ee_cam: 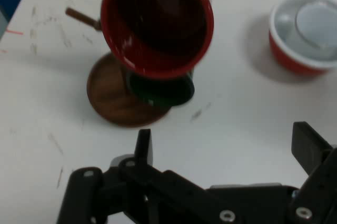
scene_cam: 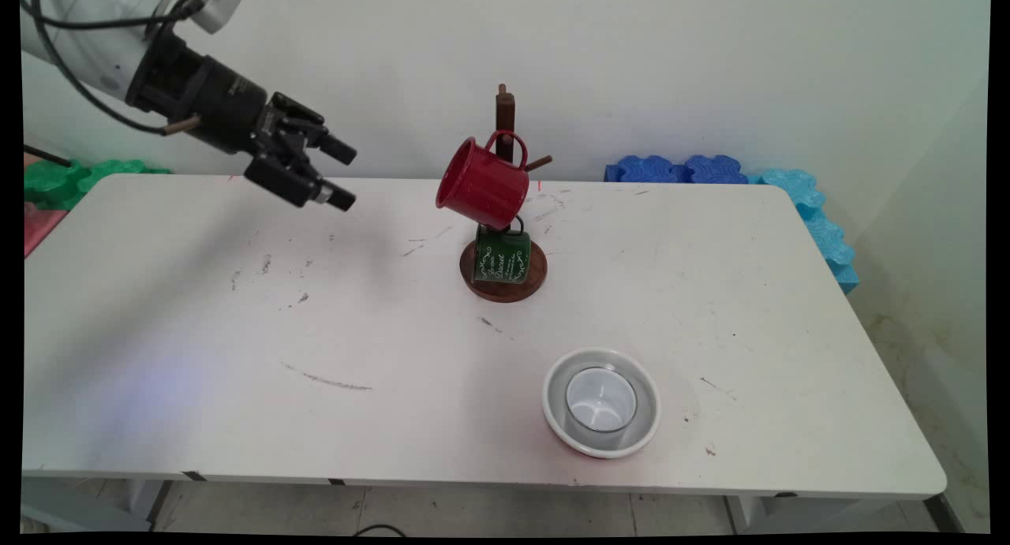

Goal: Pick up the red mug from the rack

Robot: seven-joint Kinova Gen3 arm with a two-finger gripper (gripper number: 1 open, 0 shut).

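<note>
My gripper (scene_cam: 341,173) hangs open and empty above the table's back left, pointing right toward a wooden mug tree (scene_cam: 505,111). A red mug (scene_cam: 481,184) hangs by its handle from an upper peg, mouth tilted toward the gripper. Below it a green mug (scene_cam: 499,258) with white lettering hangs just over the tree's round base (scene_cam: 503,288). In the hand view the gripper (ee_cam: 224,148) rises from the bottom edge, fingers wide apart, with the red mug (ee_cam: 158,21) straight ahead, the green mug (ee_cam: 160,88) under it and the base (ee_cam: 113,98) behind.
A white bowl (scene_cam: 556,412) with red outside holds a glass cup (scene_cam: 600,401) at the table's front right; it appears as the bowl (ee_cam: 287,56) at the hand view's upper right. Blue foam pieces (scene_cam: 682,169) and green foam (scene_cam: 59,176) line the wall.
</note>
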